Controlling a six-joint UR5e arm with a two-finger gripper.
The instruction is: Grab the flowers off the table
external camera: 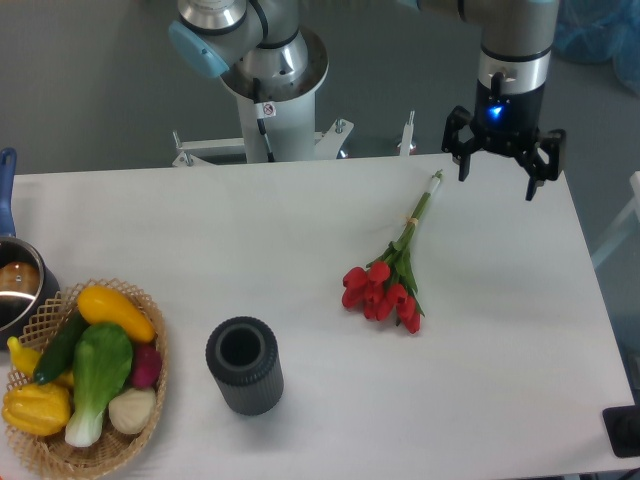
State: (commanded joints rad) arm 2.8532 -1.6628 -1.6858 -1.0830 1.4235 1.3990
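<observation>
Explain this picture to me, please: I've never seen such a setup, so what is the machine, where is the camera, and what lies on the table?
One fixed camera looks down at the large white table from the front. The grey-and-blue jointed machine at the back is a robot arm; its black two-finger gripper hangs open at the far right edge, holding nothing. The bunch of red tulips with thin green stems lies flat on the table, stem ends pointing toward the gripper. Nearer the front stands a dark ribbed cylindrical vase, upright and empty. At the left sits a wicker basket of green and yellow vegetables, and beside it, cut off by the edge, a metal pot.
</observation>
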